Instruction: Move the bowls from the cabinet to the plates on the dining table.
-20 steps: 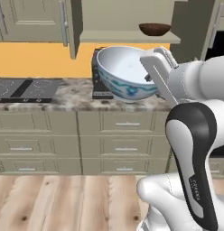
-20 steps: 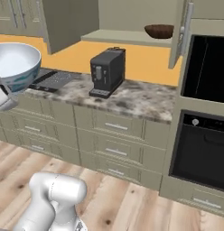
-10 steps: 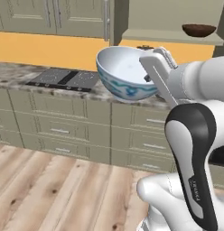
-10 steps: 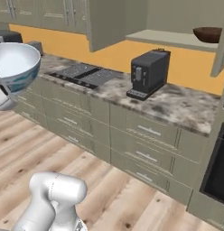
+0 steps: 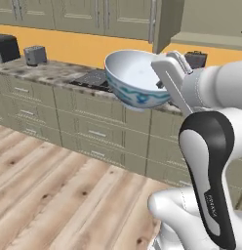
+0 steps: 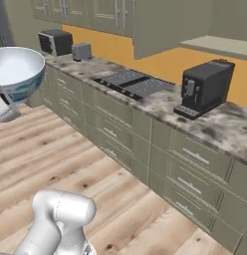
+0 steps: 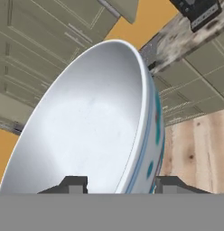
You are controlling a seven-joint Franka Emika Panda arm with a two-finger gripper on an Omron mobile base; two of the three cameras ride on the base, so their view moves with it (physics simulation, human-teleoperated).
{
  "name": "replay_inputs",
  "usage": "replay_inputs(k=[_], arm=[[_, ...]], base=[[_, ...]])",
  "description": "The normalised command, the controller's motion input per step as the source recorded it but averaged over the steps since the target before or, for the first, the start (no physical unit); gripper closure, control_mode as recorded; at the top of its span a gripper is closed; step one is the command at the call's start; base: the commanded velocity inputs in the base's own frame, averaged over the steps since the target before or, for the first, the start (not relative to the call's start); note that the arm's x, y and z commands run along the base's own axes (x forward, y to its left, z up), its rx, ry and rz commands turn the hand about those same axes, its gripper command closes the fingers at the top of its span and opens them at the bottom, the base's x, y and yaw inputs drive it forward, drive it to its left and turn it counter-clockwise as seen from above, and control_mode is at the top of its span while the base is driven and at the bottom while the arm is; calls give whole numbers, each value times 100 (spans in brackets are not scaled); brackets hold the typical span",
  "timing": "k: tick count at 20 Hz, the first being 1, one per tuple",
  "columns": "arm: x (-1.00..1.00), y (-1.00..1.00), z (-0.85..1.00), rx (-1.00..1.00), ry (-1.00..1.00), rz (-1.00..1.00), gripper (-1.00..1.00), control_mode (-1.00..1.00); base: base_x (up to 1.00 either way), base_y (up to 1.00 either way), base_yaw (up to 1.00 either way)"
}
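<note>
The white bowl with the blue pattern (image 5: pixel 137 80) is up in the air, carried at the end of the arm, well clear of the worktop (image 5: pixel 59 73) behind it and high above the wooden floor (image 5: pixel 54 195). It belongs to the task, and it is nowhere near a plate right now.

How will it handle? It looks like glazed ceramic: stiff, smooth, probably slippery along the glaze, and the sort of thing that chips or shatters if it drops onto that floor. Not featherlight either, I would judge, with thick walls and a deep belly. The sensible place to take hold is the rim, one finger inside, one outside, pinching the wall, and that is just what we see.

The pincer (image 7: pixel 117 186) sits at the bowl's edge; in the hand view one dark fingertip (image 7: pixel 73 185) rises against the white inside and the other stands on the blue-patterned outside, with the rim running between them. So it is partly closed, clamped on the wall of the bowl, gripping it. A rim pinch like this leaves the whole weight hanging off one side, so any jolt could make the bowl swivel or slip; smooth travel would be my advice.

In the right base view the bowl (image 6: pixel 16 72) rides at the far left, tilted slightly, with the coffee machine (image 6: pixel 205 87) well apart on the worktop.
</note>
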Motion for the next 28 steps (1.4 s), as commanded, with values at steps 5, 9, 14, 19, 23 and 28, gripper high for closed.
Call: replay_inputs(k=[5, 9, 14, 19, 23, 28], arm=[[0, 0, 0, 0, 0, 0, 100, 100], [0, 0, 0, 0, 0, 0, 100, 100], [0, 0, 0, 0, 0, 0, 100, 100], [0, 0, 0, 0, 0, 0, 100, 100], [0, 0, 0, 0, 0, 0, 100, 100], [0, 0, 0, 0, 0, 0, 100, 100]], base=[[0, 0, 48], [0, -9, 49], [0, -32, 42], [0, -41, 38], [0, -40, 40], [1, -48, 44]])
